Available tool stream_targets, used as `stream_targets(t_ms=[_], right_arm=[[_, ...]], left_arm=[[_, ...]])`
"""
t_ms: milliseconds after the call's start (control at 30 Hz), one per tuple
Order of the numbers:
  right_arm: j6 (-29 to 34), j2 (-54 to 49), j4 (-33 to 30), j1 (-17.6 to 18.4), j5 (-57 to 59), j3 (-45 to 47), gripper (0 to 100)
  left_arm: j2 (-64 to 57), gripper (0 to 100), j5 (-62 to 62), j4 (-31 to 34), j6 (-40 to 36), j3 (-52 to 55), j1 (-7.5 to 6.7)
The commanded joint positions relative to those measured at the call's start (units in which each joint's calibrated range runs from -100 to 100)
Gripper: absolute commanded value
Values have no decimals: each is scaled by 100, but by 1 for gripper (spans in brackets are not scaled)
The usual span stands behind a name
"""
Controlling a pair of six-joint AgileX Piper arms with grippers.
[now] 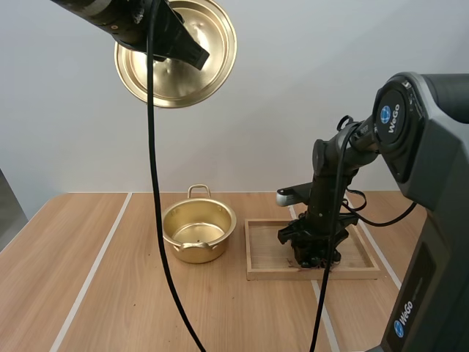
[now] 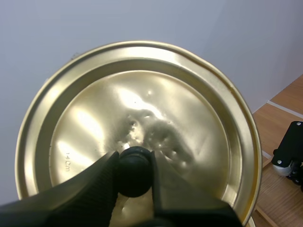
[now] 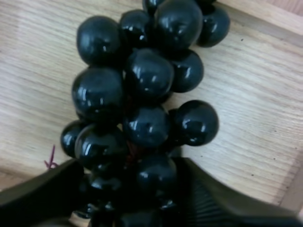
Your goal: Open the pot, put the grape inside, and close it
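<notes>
Grapes [image 3: 142, 94], a glossy black bunch of round berries: flat on the floor of the shallow rectangular wooden tray [image 1: 267, 273], not yet lifted. Flanked at the lower berries by the two black fingers of the closing right gripper [image 3: 137, 194], lowered straight into the tray, seemingly to take the grapes low and carry the whole cluster at once. Just beside the tray, on the pale wooden table [image 1: 110, 293]: round golden metal pot [image 1: 220, 246], uncovered, empty, mouth up to receive the load. Farther off and high above: round golden metal lid [image 2: 165, 94], tilted on edge, clamped by its black knob [image 2: 135, 177] in the left gripper [image 2: 135, 163]. Parked well clear of the pot, probably to leave the way from tray to pot free and to be at hand for closing.
</notes>
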Motion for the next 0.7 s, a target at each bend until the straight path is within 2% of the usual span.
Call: stream_targets(t_ms=[0, 33, 67, 367, 667], right_arm=[[20, 78, 157, 3, 173, 71, 19], [20, 78, 209, 3, 173, 71, 1], [20, 78, 269, 3, 173, 71, 0], [-13, 51, 376, 3, 160, 71, 0], [-134, -782, 389, 3, 140, 18, 0]], left_arm=[[-43, 0, -221, -42, -61, -32, -21], [-43, 0, -196, -42, -61, -32, -21], [-43, 0, -196, -42, -61, -32, -21], [-43, 0, -196, -42, -61, -32, -21], [-43, 0, -252, -42, -61, -32, -21]])
